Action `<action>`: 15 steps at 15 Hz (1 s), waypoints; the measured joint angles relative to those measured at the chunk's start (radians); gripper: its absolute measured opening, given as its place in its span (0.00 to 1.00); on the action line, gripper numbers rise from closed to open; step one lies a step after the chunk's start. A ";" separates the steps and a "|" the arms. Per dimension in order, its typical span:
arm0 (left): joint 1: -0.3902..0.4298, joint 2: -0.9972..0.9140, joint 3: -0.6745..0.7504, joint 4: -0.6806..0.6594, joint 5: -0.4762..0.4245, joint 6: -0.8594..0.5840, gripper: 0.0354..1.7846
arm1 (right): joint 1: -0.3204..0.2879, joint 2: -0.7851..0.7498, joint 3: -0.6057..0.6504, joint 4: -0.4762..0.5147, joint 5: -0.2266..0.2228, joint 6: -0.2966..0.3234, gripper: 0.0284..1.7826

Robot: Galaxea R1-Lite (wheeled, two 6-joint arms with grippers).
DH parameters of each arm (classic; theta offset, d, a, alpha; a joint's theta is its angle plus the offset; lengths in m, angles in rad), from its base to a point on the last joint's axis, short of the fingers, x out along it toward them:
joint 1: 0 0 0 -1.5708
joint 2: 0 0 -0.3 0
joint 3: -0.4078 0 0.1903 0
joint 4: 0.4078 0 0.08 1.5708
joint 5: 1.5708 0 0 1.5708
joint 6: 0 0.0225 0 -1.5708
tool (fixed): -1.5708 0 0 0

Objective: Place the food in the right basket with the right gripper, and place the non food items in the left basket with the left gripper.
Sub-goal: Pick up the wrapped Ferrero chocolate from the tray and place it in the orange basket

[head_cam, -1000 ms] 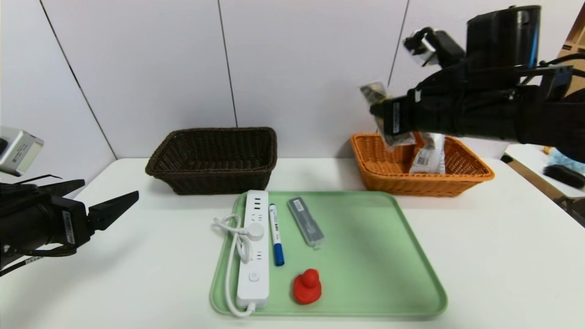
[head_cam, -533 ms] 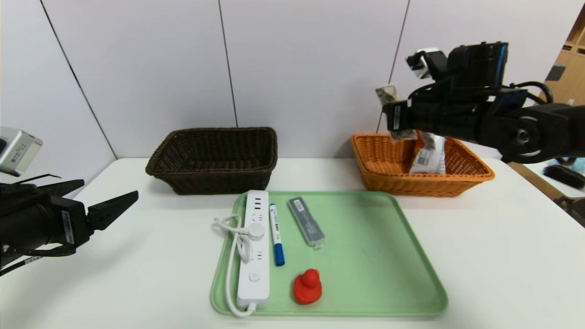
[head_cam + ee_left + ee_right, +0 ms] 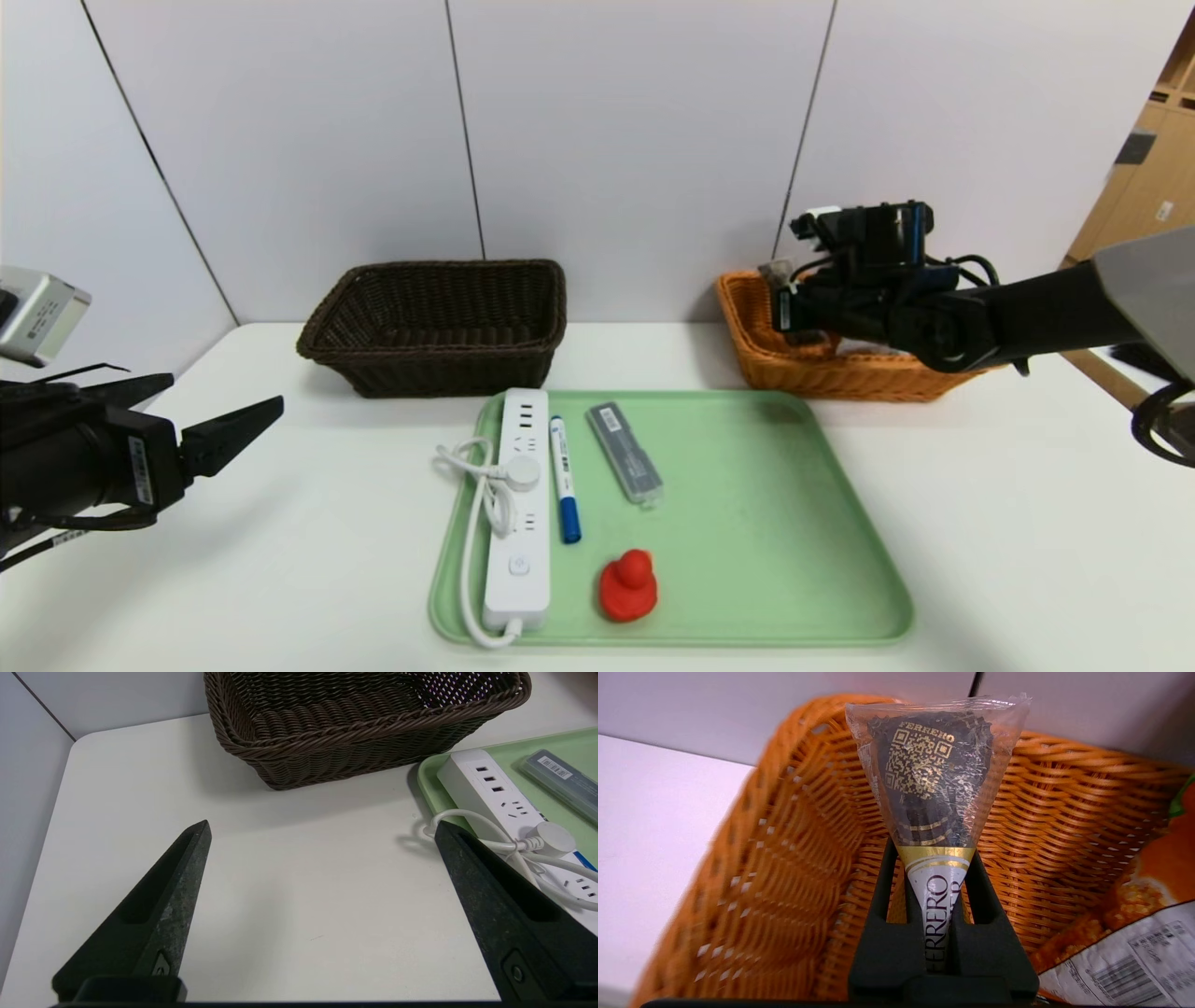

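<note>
Head view: right gripper (image 3: 782,301) reaches over the orange basket (image 3: 766,359) w/ a chocolate cone packet (image 3: 775,273) poking past its tip. Left gripper (image 3: 201,415) hangs well to the left of the green tray (image 3: 747,523); power strip (image 3: 519,504), marker (image 3: 564,478), grey case (image 3: 625,452), red duck (image 3: 627,585) lie on it.

Left wrist view: fingers (image 3: 168,896) spread wide, nothing between; brown basket (image 3: 355,723) ahead of them.

Right wrist view: jaws clamped on the packet's narrow end, wide end jutting fwd inside the basket; snack bag (image 3: 1134,938) beside

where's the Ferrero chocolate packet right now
The Ferrero packet is clamped in the right gripper, inside the orange basket at the table's far right, beside an orange snack bag.
</note>
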 joint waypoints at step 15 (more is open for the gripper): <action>0.000 -0.004 0.010 -0.001 0.000 -0.001 0.94 | -0.003 -0.031 0.011 0.029 -0.036 -0.010 0.75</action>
